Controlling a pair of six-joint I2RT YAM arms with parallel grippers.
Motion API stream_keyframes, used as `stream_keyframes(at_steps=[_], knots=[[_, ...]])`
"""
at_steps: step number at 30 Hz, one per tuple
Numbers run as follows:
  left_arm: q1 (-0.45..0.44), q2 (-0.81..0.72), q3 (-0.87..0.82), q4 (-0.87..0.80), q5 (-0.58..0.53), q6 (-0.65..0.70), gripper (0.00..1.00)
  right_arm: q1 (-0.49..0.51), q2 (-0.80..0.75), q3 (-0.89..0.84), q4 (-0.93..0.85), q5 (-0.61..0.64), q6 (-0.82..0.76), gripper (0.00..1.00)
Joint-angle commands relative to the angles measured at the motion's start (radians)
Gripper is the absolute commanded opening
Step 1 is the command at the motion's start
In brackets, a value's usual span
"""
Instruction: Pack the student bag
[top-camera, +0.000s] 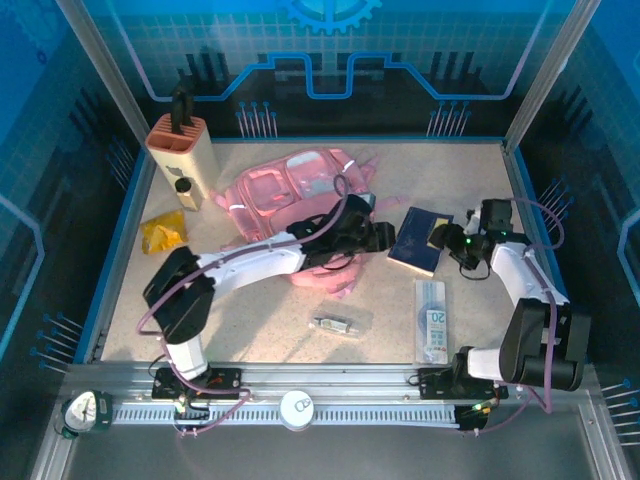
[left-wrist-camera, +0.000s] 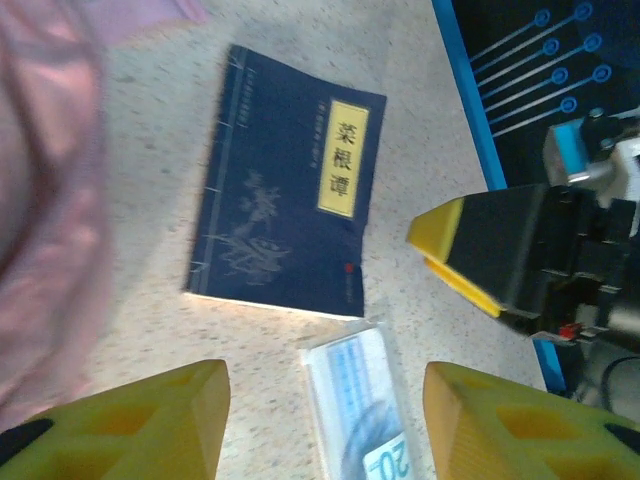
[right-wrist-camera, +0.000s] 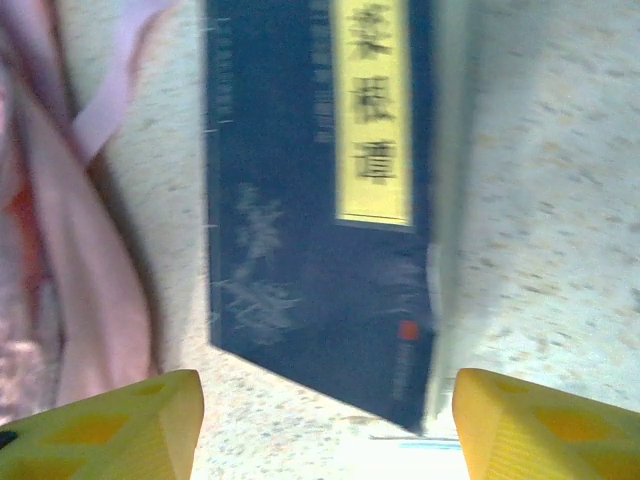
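The pink student bag (top-camera: 285, 190) lies at the back middle of the table; its fabric also shows at the left of the left wrist view (left-wrist-camera: 45, 210) and the right wrist view (right-wrist-camera: 70, 270). A dark blue book (top-camera: 415, 240) with a yellow title label lies flat just right of the bag (left-wrist-camera: 285, 215) (right-wrist-camera: 320, 200). My left gripper (top-camera: 383, 236) (left-wrist-camera: 325, 420) hovers open at the book's left edge, nothing between its fingers. My right gripper (top-camera: 443, 237) (right-wrist-camera: 325, 430) stands open at the book's right edge, also holding nothing; one of its fingers (left-wrist-camera: 470, 255) shows beside the book.
A clear ruler packet (top-camera: 432, 320) (left-wrist-camera: 355, 400) lies in front of the book. A small clear packet (top-camera: 335, 323) sits mid-front. A yellow packet (top-camera: 163, 235) and a beige holder with an orange-pink top and a black handle in it stand at the left. Blue walls (top-camera: 520, 190) border the table.
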Motion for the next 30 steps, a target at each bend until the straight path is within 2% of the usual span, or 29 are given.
stream_keyframes(at_steps=[1,6,15,19,30], knots=[[-0.041,0.097,0.092,-0.001,0.024,-0.020,0.50,-0.026,0.045,-0.034,0.013,-0.033,0.026,0.66],[-0.052,0.243,0.210,-0.011,0.027,-0.038,0.44,-0.038,0.122,-0.037,0.075,-0.070,0.027,0.59],[-0.040,0.450,0.375,-0.071,-0.013,-0.048,0.34,-0.036,0.219,-0.020,0.110,-0.081,0.038,0.60],[-0.026,0.497,0.397,-0.082,0.002,-0.056,0.32,-0.027,0.236,-0.018,0.117,-0.087,0.038,0.60],[-0.008,0.555,0.407,-0.124,0.018,-0.057,0.16,0.017,0.268,-0.007,0.144,-0.131,0.049,0.56]])
